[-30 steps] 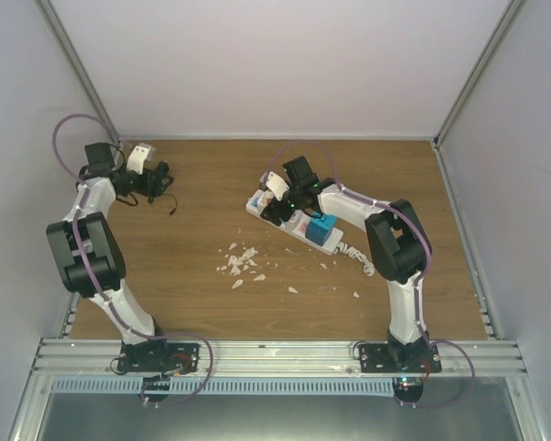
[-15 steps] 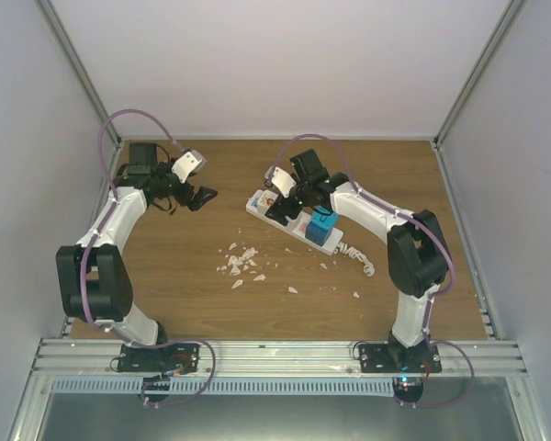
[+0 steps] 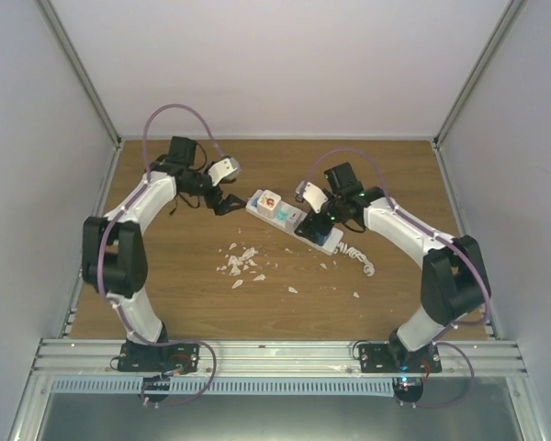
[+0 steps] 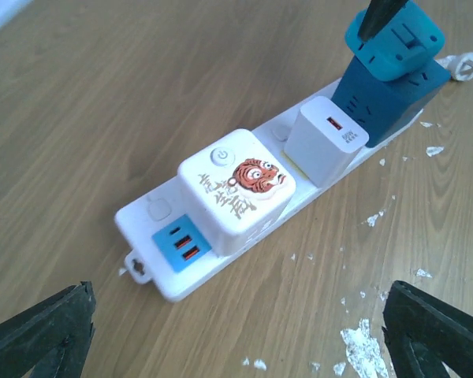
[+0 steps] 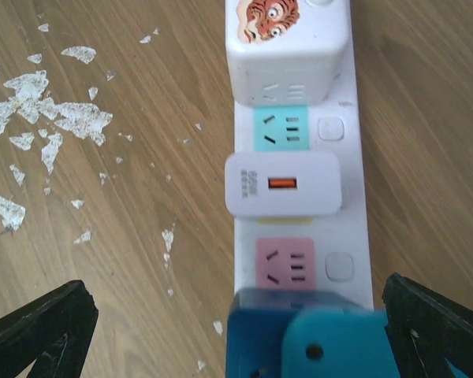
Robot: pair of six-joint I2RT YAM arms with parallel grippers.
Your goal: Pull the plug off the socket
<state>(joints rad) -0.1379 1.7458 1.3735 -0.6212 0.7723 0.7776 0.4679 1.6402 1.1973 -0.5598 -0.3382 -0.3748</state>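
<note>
— while the left gripper [image 3: 228,204] and the right gripper [image 3: 312,228] both stand with jaws spread wide and nothing in them, where does the socket [image 4: 142,224] lie?
— flat on the table [image 3: 165,276], between the two arms, its long axis slanting from far-left to near-right in the top view. white flakes [image 3: 241,262] lie just in front.
— which arm is nearer to what?
— the left one sits just off the end with the tiger cube [image 4: 236,189]. the right one hovers over the other end, the blue adapter [image 5: 315,346] right below its spread jaws, the strip running away along its line of sight. a white charger [image 5: 282,185] stands between the two plugs.
— so which plug goes?
— i can't tell which is meant; probably the blue one, the right arm pulling it straight up while the left pins the strip.
</note>
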